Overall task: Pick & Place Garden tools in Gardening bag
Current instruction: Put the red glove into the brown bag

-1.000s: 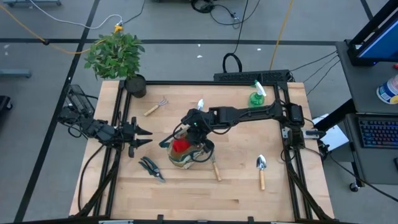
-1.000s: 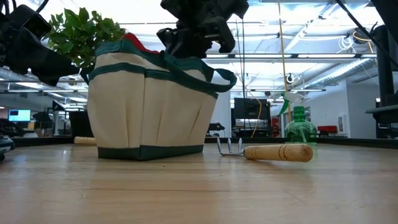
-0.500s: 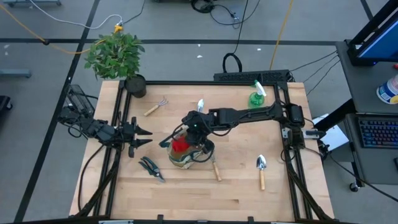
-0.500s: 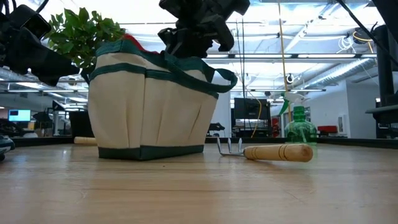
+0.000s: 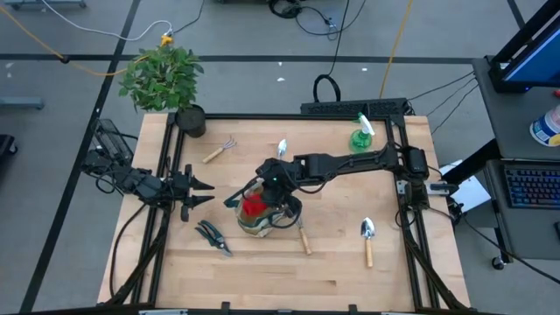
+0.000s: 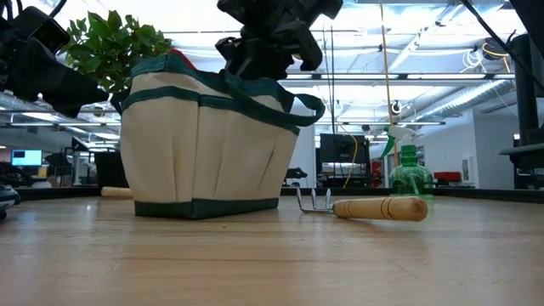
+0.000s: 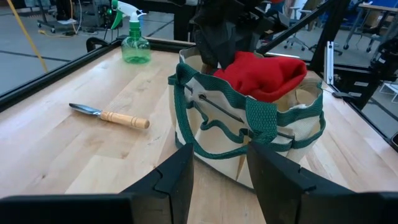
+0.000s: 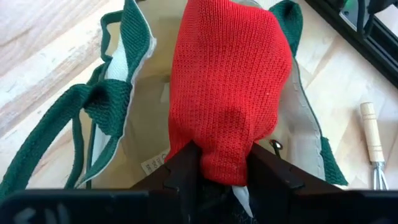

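The red glove (image 8: 227, 87) is looking soft and light, a limp knit that is likely folding and snagging rather than slipping, so the sensible hold is the one it is getting, at its cuff end, where the cloth bunches thick enough for two fingers. It is a ribbed bright red, draping over the mouth of the gardening bag (image 5: 259, 213), its far end sagging inside against the beige lining. The right gripper (image 8: 224, 169) is hanging right over the bag near the table's middle, its fingers standing on either side of the glove's cuff and touching the cloth; they are only partly closed, and whether they are gripping or letting go I cannot tell. The bag itself is a round beige canvas tote with dark green trim and floppy loop handles, likely to shift if the glove is dragged. The left gripper (image 5: 199, 194) is waiting near the table's left edge, pointing at the bag, its fingers partly apart and holding nothing. The stiff tools are lying on the wood around the bag: the black shears (image 5: 213, 235) just beside it toward the left arm, a trowel (image 5: 367, 239) well off toward the right arm's side, the small rake (image 5: 219, 150) near the potted plant (image 5: 164, 79), and the green spray bottle (image 5: 361, 134) at the far edge. Those wooden handles are looking firm and easy to pinch at mid-length.
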### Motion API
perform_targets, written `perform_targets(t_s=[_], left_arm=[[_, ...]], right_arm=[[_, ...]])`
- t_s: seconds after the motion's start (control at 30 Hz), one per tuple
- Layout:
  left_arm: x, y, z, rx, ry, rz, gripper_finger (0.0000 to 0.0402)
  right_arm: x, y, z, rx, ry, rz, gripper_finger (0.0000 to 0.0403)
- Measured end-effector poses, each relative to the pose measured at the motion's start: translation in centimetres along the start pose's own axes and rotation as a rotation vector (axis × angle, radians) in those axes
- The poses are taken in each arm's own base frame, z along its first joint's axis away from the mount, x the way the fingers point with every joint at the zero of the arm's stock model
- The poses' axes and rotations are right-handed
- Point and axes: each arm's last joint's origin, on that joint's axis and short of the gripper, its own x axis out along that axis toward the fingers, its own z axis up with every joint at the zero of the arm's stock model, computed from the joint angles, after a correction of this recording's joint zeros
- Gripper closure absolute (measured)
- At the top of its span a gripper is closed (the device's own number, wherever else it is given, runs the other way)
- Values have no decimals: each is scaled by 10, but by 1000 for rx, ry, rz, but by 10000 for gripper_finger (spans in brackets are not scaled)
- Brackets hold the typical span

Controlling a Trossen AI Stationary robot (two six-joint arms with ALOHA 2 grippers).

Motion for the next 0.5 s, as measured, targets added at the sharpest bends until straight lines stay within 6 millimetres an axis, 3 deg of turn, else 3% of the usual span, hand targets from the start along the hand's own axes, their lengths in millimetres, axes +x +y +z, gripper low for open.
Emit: perform_targets(t_s=[0.5], left_arm=[[0, 0, 0, 0, 0, 0, 247]], right_arm=[[1, 2, 2, 1, -2, -3, 234]])
